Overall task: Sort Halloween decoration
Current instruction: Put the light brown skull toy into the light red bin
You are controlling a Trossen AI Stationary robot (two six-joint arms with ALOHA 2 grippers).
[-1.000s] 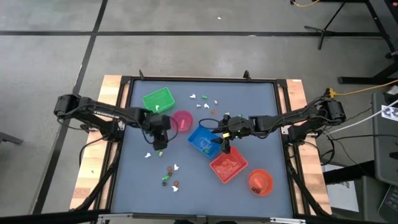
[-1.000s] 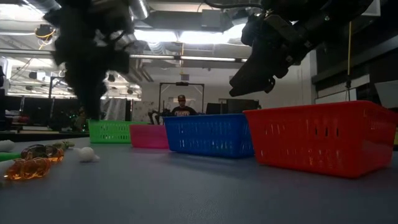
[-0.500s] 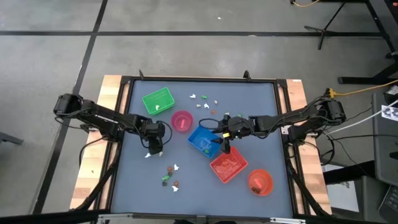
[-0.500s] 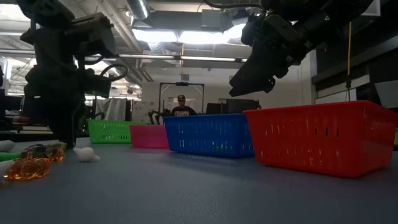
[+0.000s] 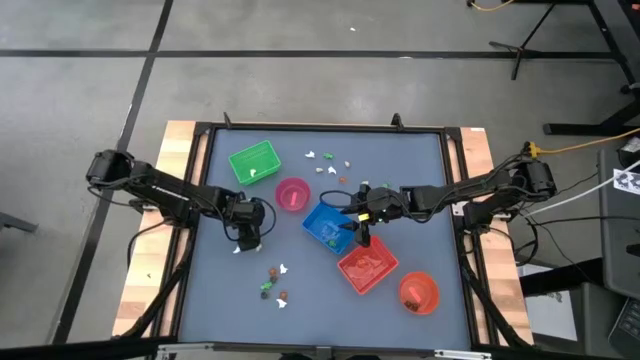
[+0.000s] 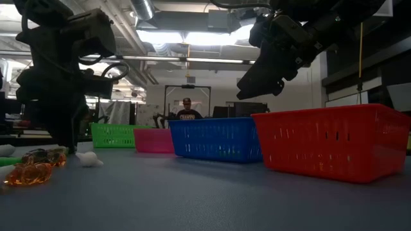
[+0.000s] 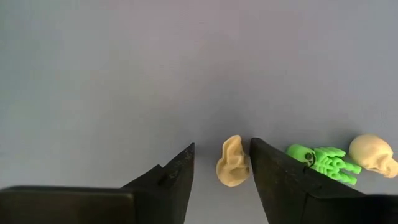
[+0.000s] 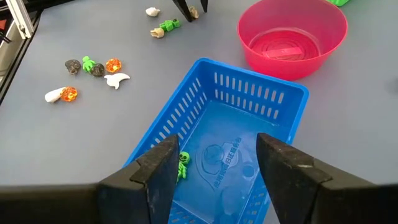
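Cream-coloured, the small trinket (image 7: 233,162) lies on the grey table (image 7: 186,62), near the left edge. The left gripper (image 7: 222,168) has come down from beside the pink bowl (image 5: 293,193) to it, so a pick seems to begin. The fingers are spread but closing; the trinket sits between them, touching the one nearer the green skeleton (image 7: 323,163). The right gripper (image 8: 214,165) hovers over the blue basket (image 8: 261,93), fingers spread, holding nothing.
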